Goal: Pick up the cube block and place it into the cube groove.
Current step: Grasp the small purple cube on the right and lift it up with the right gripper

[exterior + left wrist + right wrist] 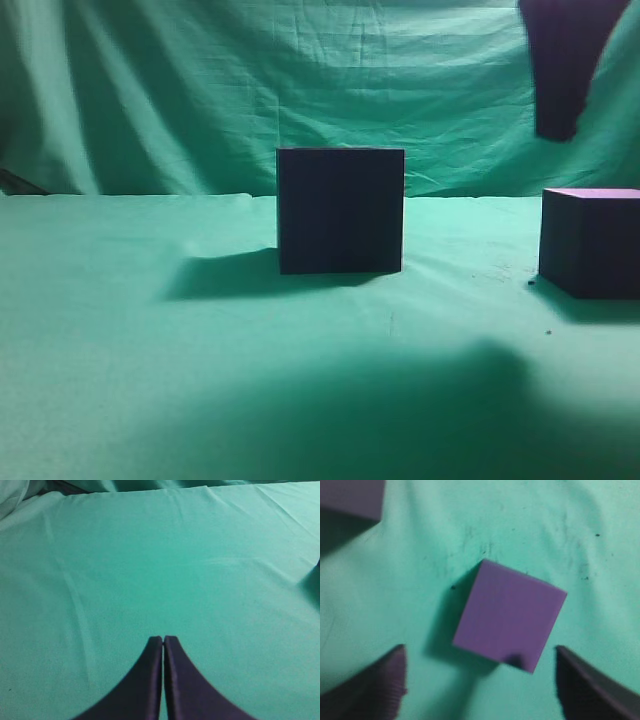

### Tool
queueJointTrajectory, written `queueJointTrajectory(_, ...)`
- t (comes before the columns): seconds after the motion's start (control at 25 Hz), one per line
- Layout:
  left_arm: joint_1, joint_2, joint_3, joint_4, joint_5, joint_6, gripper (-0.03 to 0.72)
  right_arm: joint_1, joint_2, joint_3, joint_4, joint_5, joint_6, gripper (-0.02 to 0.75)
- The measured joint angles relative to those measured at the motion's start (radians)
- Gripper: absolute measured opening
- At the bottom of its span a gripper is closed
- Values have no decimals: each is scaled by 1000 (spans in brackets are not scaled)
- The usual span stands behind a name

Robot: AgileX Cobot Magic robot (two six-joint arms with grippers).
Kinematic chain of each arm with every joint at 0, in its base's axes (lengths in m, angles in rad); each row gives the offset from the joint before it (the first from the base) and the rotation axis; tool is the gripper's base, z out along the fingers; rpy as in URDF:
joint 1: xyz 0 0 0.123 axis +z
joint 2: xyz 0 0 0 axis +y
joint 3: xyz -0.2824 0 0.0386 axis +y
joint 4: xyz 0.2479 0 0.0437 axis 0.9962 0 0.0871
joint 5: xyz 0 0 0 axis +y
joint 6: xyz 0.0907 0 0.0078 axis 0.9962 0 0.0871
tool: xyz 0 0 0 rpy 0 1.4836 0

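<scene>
While right gripper point(480, 680) hangs spread above cube block point(510, 615) — cube groove point(340, 210) well apart | left gripper point(163, 640) pressed together.

Green cloth point(250, 400) covers the whole table, matte, with faint creases. Same green fabric hangs as a backdrop point(200, 90) behind it, heavily wrinkled, with vertical folds at left. Narrow dark strip point(20, 182) shows at far left where backdrop meets table. Wide soft shadow point(400, 410) across the near part of the cloth. A few small dark specks point(547, 332) on the cloth at right; right wrist view shows dark smudges point(485, 545) and specks on it too. Left wrist view: bare cloth, long shallow creases.
</scene>
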Motion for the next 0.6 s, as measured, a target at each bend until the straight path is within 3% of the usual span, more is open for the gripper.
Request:
queueJointTrajectory(0.12, 0, 0, 0, 0, 0, 0, 0, 0, 46, 0, -48, -36, 78, 647)
queueJointTrajectory(0.44, 0, 0, 0, 0, 0, 0, 0, 0, 131, 0, -108, -115, 120, 643)
queueJointTrajectory(0.48, 0, 0, 0, 0, 0, 0, 0, 0, 139, -2, -115, -123, 120, 585)
queueJointTrajectory(0.6, 0, 0, 0, 0, 0, 0, 0, 0, 169, -4, -128, -136, 127, 588)
